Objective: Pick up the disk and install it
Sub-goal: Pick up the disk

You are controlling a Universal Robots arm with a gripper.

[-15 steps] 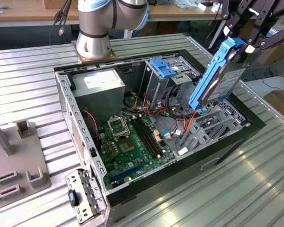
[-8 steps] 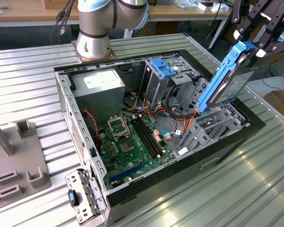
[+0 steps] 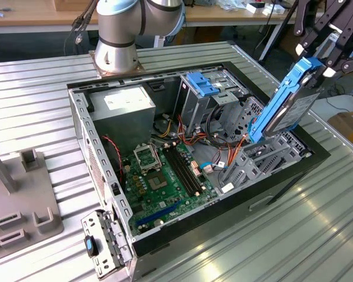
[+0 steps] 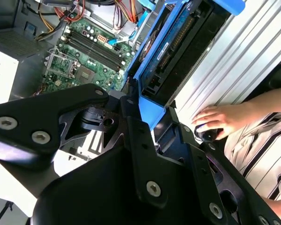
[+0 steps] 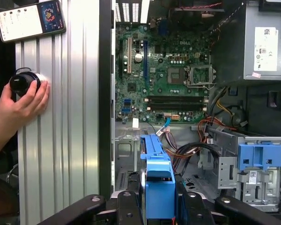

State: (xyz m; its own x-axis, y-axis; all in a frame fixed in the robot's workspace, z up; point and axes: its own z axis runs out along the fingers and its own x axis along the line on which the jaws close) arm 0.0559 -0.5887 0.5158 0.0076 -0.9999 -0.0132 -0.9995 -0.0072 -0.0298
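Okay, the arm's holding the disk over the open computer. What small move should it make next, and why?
Probably ease the disk down toward the grey bay: the hand grips its upper end, and it hangs tilted with its lower end near that bay.

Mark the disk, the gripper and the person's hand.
disk [image 3: 276, 110]: exterior view, blue side rail.
gripper [image 5: 159, 202]: first wrist view, midway between its fingertips.
person's hand [image 5: 24, 104]: first wrist view, middle of the hand.
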